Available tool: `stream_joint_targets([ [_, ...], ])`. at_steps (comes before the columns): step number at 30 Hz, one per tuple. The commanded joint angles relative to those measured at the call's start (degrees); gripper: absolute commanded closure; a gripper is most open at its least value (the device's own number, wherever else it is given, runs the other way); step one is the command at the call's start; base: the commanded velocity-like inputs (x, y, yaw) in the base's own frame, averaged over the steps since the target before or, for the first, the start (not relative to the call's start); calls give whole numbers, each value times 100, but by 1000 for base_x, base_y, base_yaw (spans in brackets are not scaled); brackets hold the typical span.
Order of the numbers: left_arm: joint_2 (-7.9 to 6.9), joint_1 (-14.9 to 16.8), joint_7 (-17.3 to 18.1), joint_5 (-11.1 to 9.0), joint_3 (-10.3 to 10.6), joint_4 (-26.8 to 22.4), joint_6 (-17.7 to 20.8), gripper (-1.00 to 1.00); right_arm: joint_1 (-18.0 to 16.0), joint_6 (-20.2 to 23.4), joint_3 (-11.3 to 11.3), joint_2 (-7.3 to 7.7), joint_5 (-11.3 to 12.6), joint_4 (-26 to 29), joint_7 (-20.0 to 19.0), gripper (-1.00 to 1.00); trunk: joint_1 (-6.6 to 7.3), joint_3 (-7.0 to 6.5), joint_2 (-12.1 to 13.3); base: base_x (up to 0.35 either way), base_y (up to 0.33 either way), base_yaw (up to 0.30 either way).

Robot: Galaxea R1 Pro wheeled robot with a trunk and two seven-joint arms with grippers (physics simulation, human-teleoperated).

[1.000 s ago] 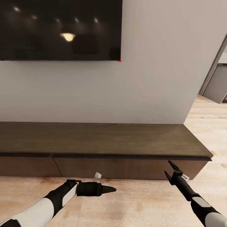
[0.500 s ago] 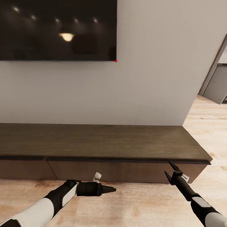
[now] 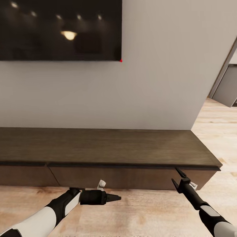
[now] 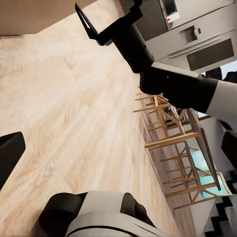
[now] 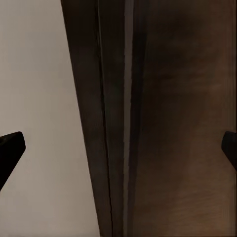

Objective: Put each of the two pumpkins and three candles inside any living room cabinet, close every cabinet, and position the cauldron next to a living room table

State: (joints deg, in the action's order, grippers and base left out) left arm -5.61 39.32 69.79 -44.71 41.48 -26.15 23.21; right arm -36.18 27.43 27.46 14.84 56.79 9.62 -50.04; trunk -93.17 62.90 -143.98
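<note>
The long, low, dark brown cabinet (image 3: 108, 148) runs along the wall in the head view, its handleless drawer fronts (image 3: 112, 177) all flush and shut. My right gripper (image 3: 179, 177) is open and hovers just in front of the right drawer front, near its top edge. The right wrist view shows the cabinet's edge (image 5: 182, 123) close up between the spread fingertips (image 5: 11, 148). My left gripper (image 3: 113, 197) is open, holds nothing and points right, low over the floor in front of the cabinet. The left wrist view takes in my right gripper (image 4: 98, 27). The pumpkins are out of view.
A dark TV (image 3: 59, 29) hangs on the grey wall above the cabinet. Pale wood floor (image 3: 141, 214) stretches in front and to the right, toward grey kitchen units (image 3: 227, 89). The left wrist view shows wooden dining chairs (image 4: 182, 143) and an oven (image 4: 197, 39).
The whole picture has shifted a little left and the cabinet sits slightly closer, so the camera moved. Both arms keep the same pose in the view.
</note>
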Motion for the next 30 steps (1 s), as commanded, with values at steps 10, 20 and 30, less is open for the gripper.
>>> stream_joint_targets([
  [10,-3,6,0,-55,35,-4,61,-100,-3,45,-2,6,42,-4,-5,-100,-24,227,-16,0,0,0],
  [20,-3,6,-1,-55,35,-4,61,-100,-3,52,2,14,47,-4,-153,-100,-32,294,-20,0,0,0],
  [30,-3,6,4,-55,35,-4,61,-100,-3,51,-1,13,-85,0,-290,-100,-32,294,-20,27,0,0],
])
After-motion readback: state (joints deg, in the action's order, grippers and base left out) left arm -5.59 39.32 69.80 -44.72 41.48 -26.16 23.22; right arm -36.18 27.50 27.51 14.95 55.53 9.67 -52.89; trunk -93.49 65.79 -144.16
